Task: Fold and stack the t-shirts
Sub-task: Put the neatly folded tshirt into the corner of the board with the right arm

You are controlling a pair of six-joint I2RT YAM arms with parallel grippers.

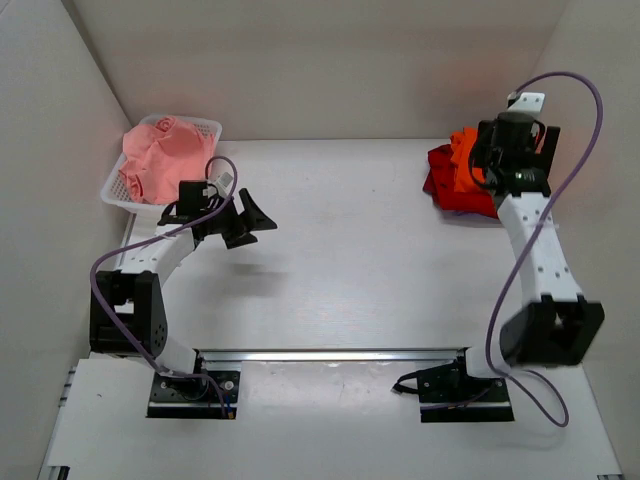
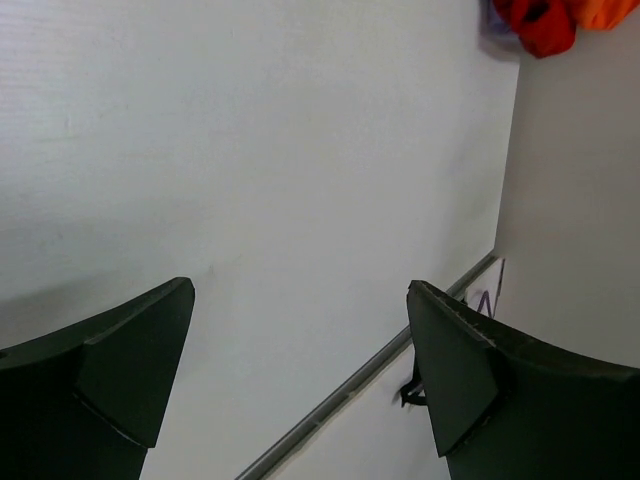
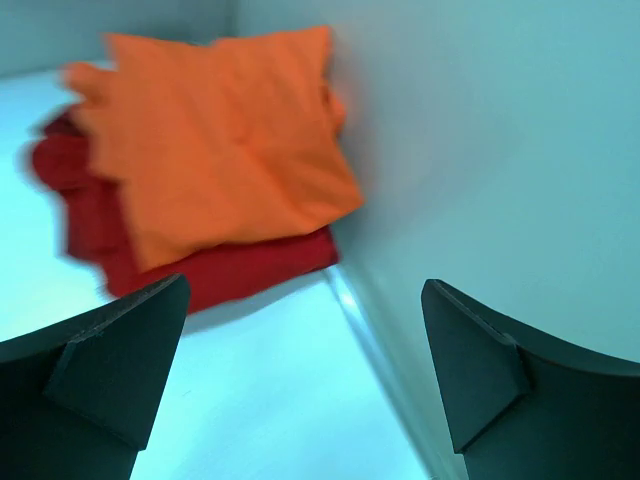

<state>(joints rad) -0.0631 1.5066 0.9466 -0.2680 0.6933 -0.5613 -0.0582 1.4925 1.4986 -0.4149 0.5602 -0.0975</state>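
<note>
At the far left corner of the table stands a white mesh basket, with the pale pink t-shirt bunched inside it and spilling over the rim. How the pink cloth lies lower down cannot be made out, since the basket wall and the left arm cover it.

Just beside the basket, the left pincer hangs over bare table with its two dark fingers well apart and nothing between them. Its wrist view cuts both fingers off at the bottom edge.

At the far right corner, against the side wall, the darker red t-shirt lies on a purple cloth with the bright orange t-shirt on top of it. From above, the right arm's wrist hides the right-hand part of both shirts.

The right pincer is above this pile, fingers spread and clear of the cloth. In the right wrist view the orange shirt covers most of the red one, which shows only along the left and near edges. That view is blurred, so the folds and hems are hard to read.
</note>
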